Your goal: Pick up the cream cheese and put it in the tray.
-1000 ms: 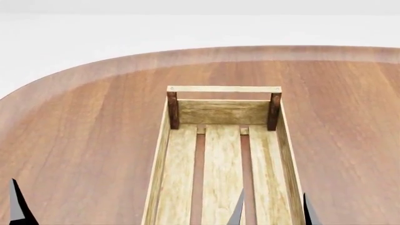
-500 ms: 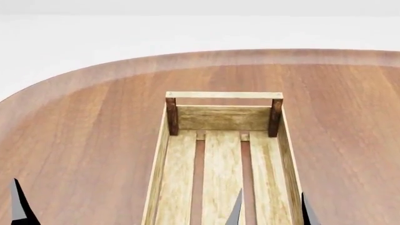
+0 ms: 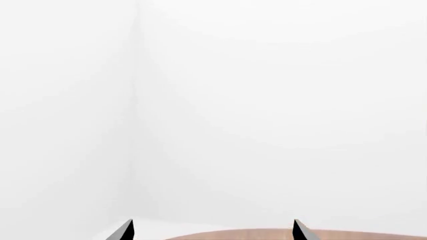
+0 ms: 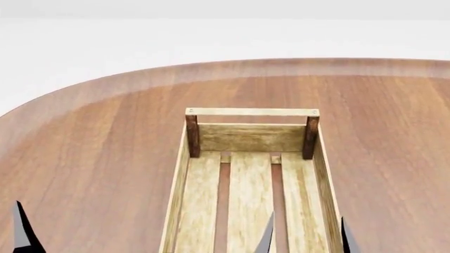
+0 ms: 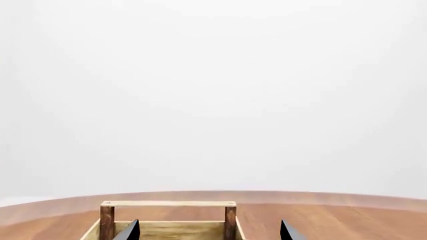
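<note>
1. The worktop (image 4: 91,158) is a large reddish-brown wooden surface with a rounded far edge and a paler band along its rim.
2. Beyond it the room is plain white: pale floor and blank walls, with a faint corner seam showing in the left wrist view.
3. The tray (image 4: 181,195) lies lengthwise on the worktop, running away from the robot, with three light slats, low sides, and dark posts carrying a handle bar (image 4: 252,112) at the far end.
4. The cream cheese shows in none of the views; the visible stretch of tray holds nothing.
5. The left hand (image 3: 212,231) shows only two dark fingertips, spread apart, nothing between them.
6. The right hand (image 5: 210,231) is likewise spread, tips over the tray's near part.
</note>
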